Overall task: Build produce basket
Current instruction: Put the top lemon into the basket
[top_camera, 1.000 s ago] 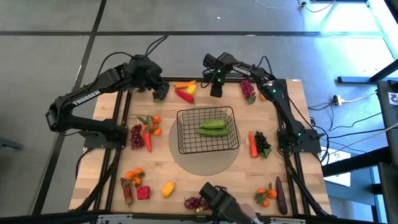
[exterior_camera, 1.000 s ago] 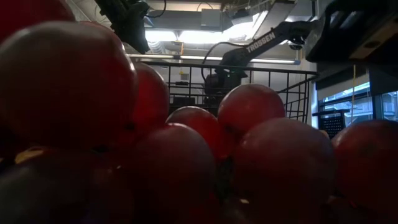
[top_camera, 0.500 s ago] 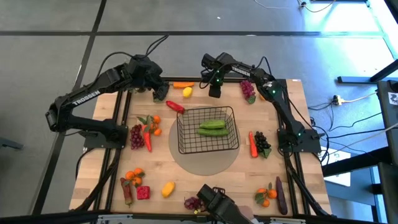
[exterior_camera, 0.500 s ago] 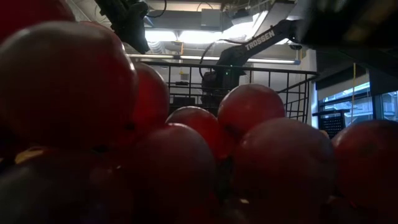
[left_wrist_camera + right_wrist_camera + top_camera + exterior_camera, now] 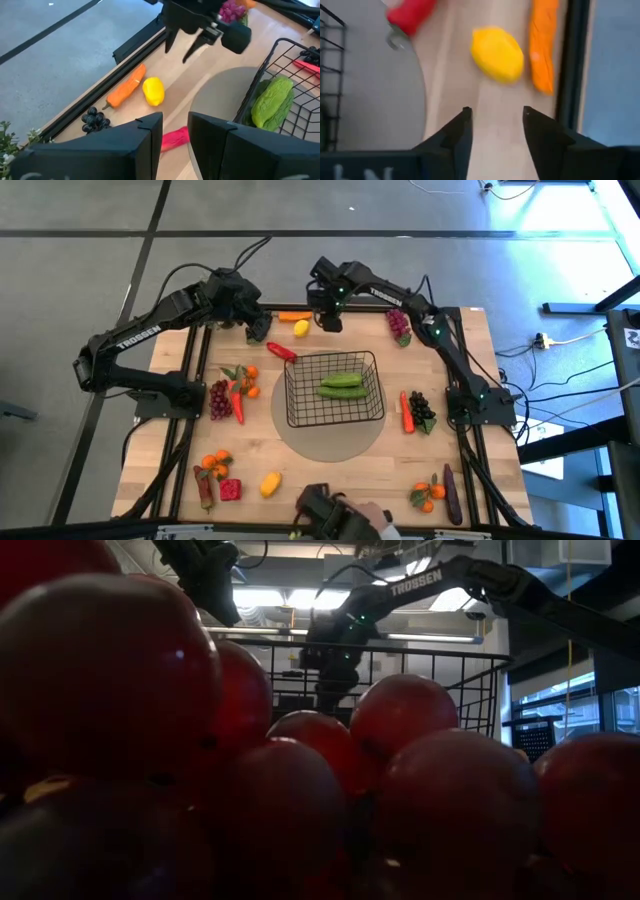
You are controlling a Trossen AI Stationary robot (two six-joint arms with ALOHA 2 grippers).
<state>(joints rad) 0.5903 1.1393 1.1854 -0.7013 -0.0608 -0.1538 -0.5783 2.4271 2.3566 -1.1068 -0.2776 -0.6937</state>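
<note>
**Lemon sits right in front of my right hand**

My right hand (image 5: 327, 321) hangs over the far edge of the bench (image 5: 460, 440). Its fingers (image 5: 455, 134) are apart and hold nothing. The lemon (image 5: 497, 54) lies just ahead of that hand, a bit off to one side, with its long way slanted across the hand's gap. The carrot (image 5: 543, 45) lies just past the lemon, along the bench edge. A red pepper (image 5: 281, 351) lies between the lemon and the basket (image 5: 335, 389).

My left hand (image 5: 258, 330) waits near the red pepper, fingers only a little apart, holding nothing. I think the right hand is nearer the lemon, so it should go.

The basket stands in the middle of the bench, off to one side of the right hand. I count two green cucumbers (image 5: 341, 385) in it. On the bench I see two lemons, one far and one near (image 5: 269, 482).
</note>
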